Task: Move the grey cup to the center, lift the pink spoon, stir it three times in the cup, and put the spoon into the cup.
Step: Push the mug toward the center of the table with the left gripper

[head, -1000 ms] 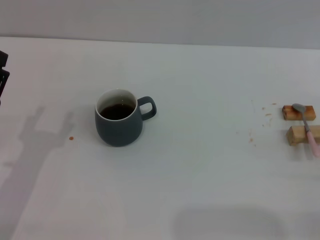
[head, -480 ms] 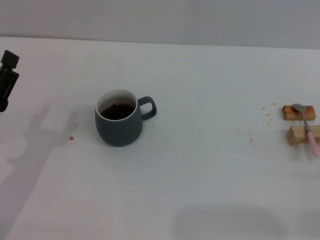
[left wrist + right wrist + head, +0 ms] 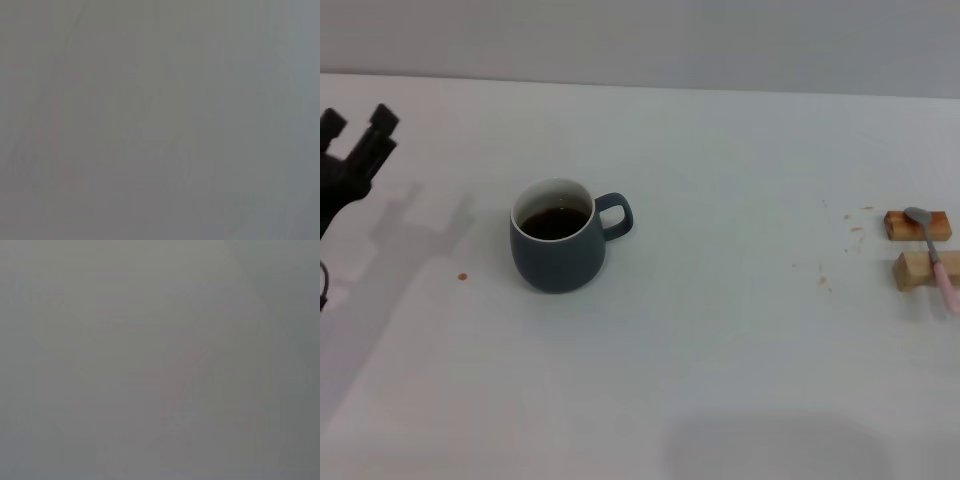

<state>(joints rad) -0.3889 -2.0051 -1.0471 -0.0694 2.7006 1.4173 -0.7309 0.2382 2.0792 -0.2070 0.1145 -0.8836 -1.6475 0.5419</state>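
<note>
Surface: white tabletop (image 3: 720, 380) under a pale grey wall, a few brown specks scattered on it.
Grey cup: dark blue-grey mug (image 3: 557, 236), upright, left of the table's middle, dark liquid inside, loop handle turned toward the robot's right.
Pink spoon: slim spoon (image 3: 935, 258) far off to the right, resting across two small wooden blocks (image 3: 918, 247), metal bowl on the farther block, pink handle trailing toward the robot.
Left gripper: black gripper (image 3: 355, 131) at the left edge of the head view, fingers spread apart, holding nothing, raised above the table with its shadow falling between it and the mug.
Key relation: mug lies to the right of the left gripper, near but apart, on the side away from the handle; nearer arm by far, so likely the one to shift the mug toward the centre.
Right gripper: not visible anywhere.
Wrist views: blank grey, nothing to tell.
Stage: judged as the approach to the cup; stirring not yet begun.
</note>
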